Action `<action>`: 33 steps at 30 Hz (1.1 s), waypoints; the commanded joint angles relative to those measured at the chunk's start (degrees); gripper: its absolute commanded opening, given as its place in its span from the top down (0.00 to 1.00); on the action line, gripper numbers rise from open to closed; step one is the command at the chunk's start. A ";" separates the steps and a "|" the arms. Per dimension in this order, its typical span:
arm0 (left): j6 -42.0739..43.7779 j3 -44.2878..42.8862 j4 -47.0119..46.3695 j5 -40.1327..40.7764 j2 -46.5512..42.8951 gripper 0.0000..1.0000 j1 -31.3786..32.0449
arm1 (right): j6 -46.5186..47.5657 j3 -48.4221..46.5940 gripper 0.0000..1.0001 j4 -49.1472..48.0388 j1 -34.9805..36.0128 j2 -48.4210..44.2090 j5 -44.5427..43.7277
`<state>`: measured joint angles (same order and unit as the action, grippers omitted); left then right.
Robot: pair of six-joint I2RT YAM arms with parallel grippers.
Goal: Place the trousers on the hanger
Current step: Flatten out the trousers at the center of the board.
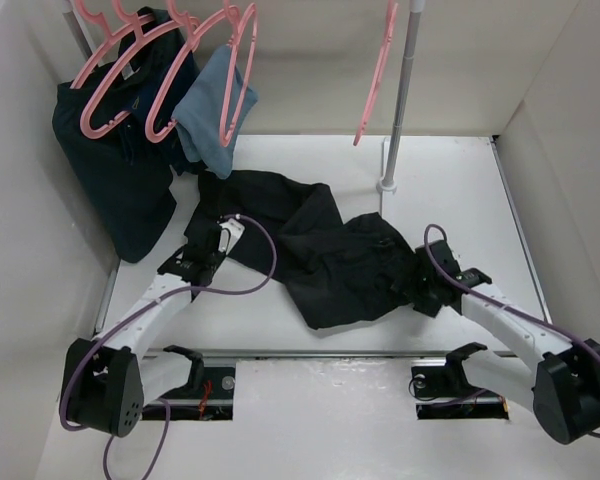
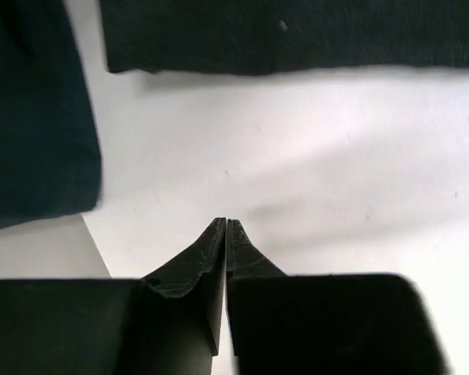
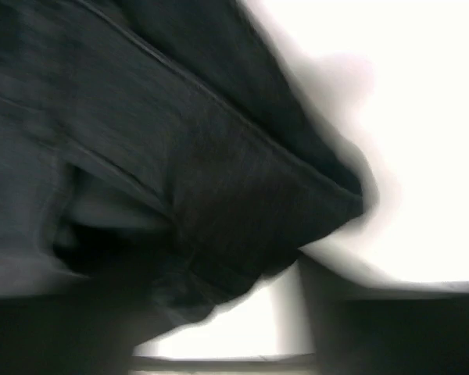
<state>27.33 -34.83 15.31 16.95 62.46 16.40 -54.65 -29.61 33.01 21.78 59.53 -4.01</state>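
**Both arms at the trousers, nothing lifted yet**

From above, the two arms reach up from the near edge. The trousers (image 1: 325, 255) lie crumpled across the middle of the table (image 1: 450, 180), well below the rail. The left gripper (image 1: 212, 240) sits at their left edge and the right gripper (image 1: 418, 288) is buried in their right end. A bare hanger (image 1: 378, 75) hangs beside the pole (image 1: 405, 100). Other pink hangers (image 1: 195, 75) at the left carry a navy garment (image 1: 120, 180) and a light-blue cloth (image 1: 215, 115).

On the left wrist, the left gripper (image 2: 225, 228) has its fingers pressed together over bare table with nothing between them. The trousers (image 2: 297, 35) lie just ahead and the navy garment (image 2: 31, 117) is to the side.

On the right wrist, blurred black fabric of the trousers (image 3: 219, 172) fills the view. The fingers are not yet closed on it.

The step in hand looks like gathering the trousers. Next, the left fingers would need to open and take the near hem, so that both arms can raise the cloth and drape it over the hanger's bar.
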 commanded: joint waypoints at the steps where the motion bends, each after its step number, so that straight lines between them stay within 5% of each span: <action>1: 1.31 0.90 2.36 -2.00 -0.68 0.95 0.03 | 4.97 -2.99 0.57 -14.46 -0.95 -0.21 -0.21; 2: 1.32 0.38 1.75 -2.53 -0.06 0.61 0.03 | 6.30 -4.39 0.85 -14.47 -1.47 -0.20 -1.34; 3: 1.32 -0.76 0.61 -3.15 0.73 0.50 0.03 | 7.27 -8.50 1.00 -13.43 -1.48 -0.20 -4.22; 6: 1.32 -4.18 -1.32 -4.46 5.64 0.29 2.84 | 11.67 -16.16 1.00 -5.00 -1.48 -3.88 -12.47; 10: 4.39 -5.42 -8.42 -2.11 13.90 0.21 6.18 | 13.42 -30.30 1.00 4.68 -5.41 -9.77 -19.62; 17: 10.81 -7.44 -16.01 -1.55 30.08 0.17 12.59 | 15.28 -36.92 1.00 9.52 -12.55 -9.96 -19.20; 19: 11.33 -7.45 -17.49 -0.09 33.42 0.36 13.30 | 15.81 -38.07 1.00 9.52 -13.43 -9.35 -20.32; 22: 11.26 -9.29 -15.76 -1.91 34.66 0.98 11.47 | 17.64 -40.53 1.00 10.05 -13.96 -7.51 -24.28; 28: 6.87 -6.57 -15.05 0.96 30.72 1.00 8.92 | 20.99 -44.12 1.00 9.36 -18.43 -0.04 -25.36; 33: 8.42 -14.81 -1.80 1.33 13.15 1.00 -4.67 | 24.24 -51.24 1.00 5.93 -23.79 6.12 -18.06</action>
<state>35.97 -43.94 4.36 16.08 85.84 18.61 -33.71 -74.15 45.04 0.45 65.32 -24.05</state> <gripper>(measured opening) 0.014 0.122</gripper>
